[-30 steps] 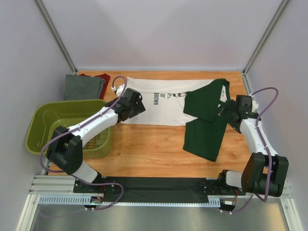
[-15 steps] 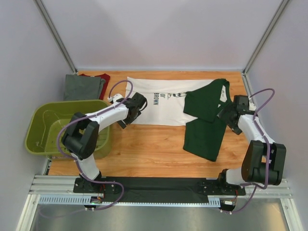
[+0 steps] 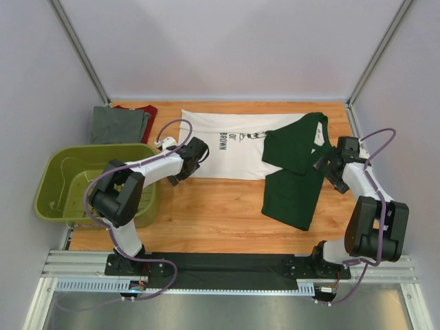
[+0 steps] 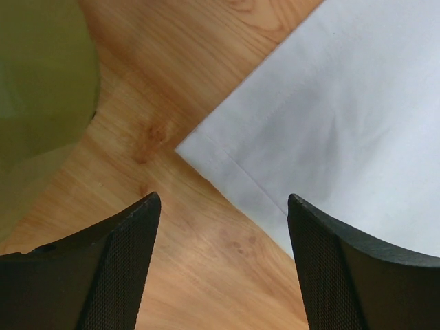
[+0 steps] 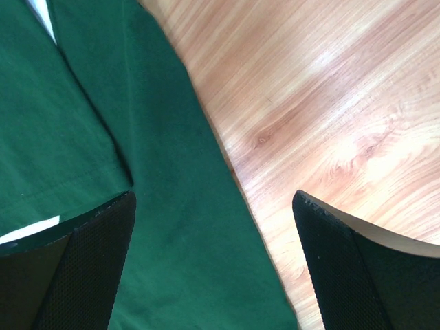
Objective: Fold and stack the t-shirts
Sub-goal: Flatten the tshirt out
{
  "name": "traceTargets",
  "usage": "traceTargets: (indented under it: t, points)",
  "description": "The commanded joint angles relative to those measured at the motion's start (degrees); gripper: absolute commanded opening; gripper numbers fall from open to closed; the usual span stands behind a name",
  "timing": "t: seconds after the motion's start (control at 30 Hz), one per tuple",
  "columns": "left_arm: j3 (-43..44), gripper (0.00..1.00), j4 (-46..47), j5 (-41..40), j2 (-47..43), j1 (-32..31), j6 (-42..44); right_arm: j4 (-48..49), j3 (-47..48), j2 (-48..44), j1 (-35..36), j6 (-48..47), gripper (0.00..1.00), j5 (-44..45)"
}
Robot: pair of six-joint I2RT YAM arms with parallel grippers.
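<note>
We hover the left gripper and right gripper, both open, over the white-and-green shirt spread along the table's far edge, where pinching hem corner and green edge squarely should serve best.

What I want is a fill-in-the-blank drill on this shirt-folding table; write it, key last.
1. The olive-green basket stands at the table's ____ edge in the top view.
2. The left tool hangs, jaws open, over a ____ of the white t-shirt.
3. The right tool hangs open over that shirt's coloured part, which is dark ____.
4. The third shirt, peeking from under the folded grey shirt, is dark ____.
Missing: left; corner; green; red.
</note>
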Motion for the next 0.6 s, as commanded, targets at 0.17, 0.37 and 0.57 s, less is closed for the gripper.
traceTargets:
  t: [0.17, 0.37, 0.57]
  points:
    - [4.4, 0.79, 8.4, -1.4, 0.3, -2.5, 13.6, 5.2, -0.3, 0.8, -1.6, -1.1, 0.91, -2.6]
    - [7.9, 0.78, 7.5, -1.1, 0.1, -4.9, 17.5, 7.7, 8.2, 4.0, -3.1, -2.6, 0.81, -1.6]
    - [10.2, 0.78, 8.1, -2.7, -2.0, -7.2, 22.3, 12.2, 16.3, 13.6, -4.2, -3.2, 0.62, -4.2]
